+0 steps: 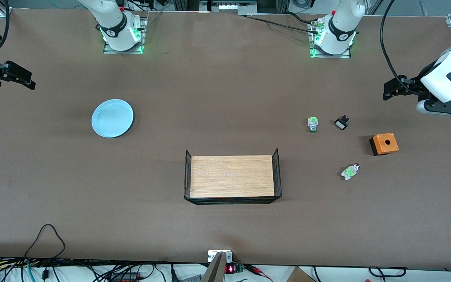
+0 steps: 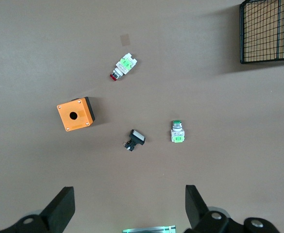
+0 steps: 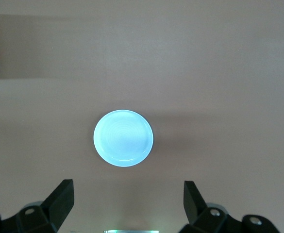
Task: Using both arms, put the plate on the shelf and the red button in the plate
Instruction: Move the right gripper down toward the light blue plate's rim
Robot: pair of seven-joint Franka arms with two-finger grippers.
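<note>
Your left gripper [image 1: 390,89] hangs wide open and empty over the left arm's end of the table. The right gripper [image 1: 22,78] is wide open too, over the other end. The plate [image 1: 112,118] sits alone near it. The red button [image 1: 350,171] lies nearer the front camera than the orange box [image 1: 384,143], black switch [image 1: 341,123] and green-capped switch [image 1: 312,123]. The wooden tray [image 1: 232,176] stands mid-table between plate and button.
</note>
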